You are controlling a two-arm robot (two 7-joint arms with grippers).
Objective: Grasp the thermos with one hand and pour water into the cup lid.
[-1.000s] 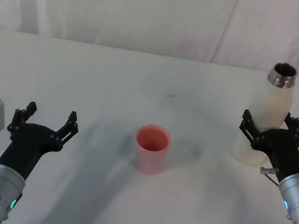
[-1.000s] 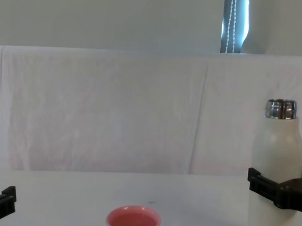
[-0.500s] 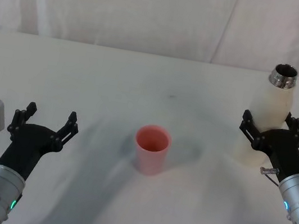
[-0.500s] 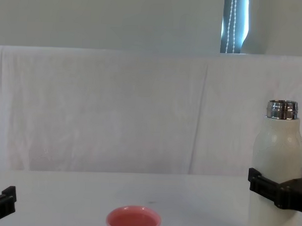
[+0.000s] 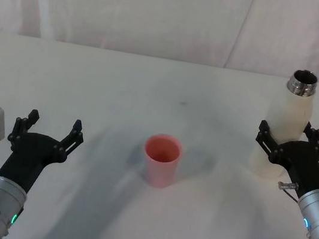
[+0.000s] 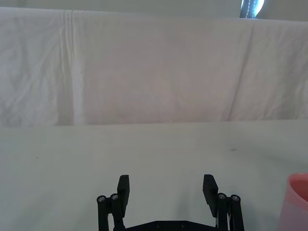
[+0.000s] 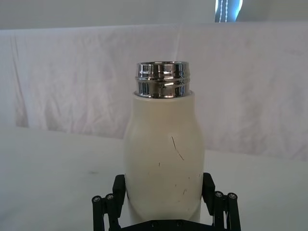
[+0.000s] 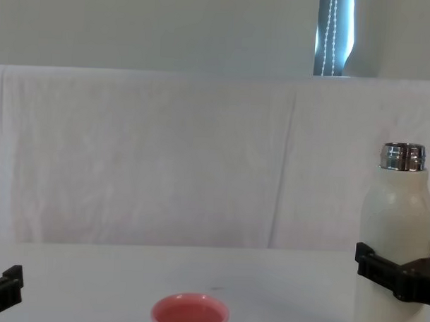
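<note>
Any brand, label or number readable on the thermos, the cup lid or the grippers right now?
None: no text can be read anywhere.
thermos: plain cream body, only scratches.
cup lid: plain pink.
right gripper and left gripper: no markings.

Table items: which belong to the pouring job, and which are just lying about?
Job:
- tall cream-white thermos, steel neck, upright, clasped by right gripper
- small pink cup lid, mid-table

Lying about:
- nothing loose; white tablecloth; left gripper open, idle

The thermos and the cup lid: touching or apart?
Apart. The head view shows bare table between the thermos and the cup lid.
</note>
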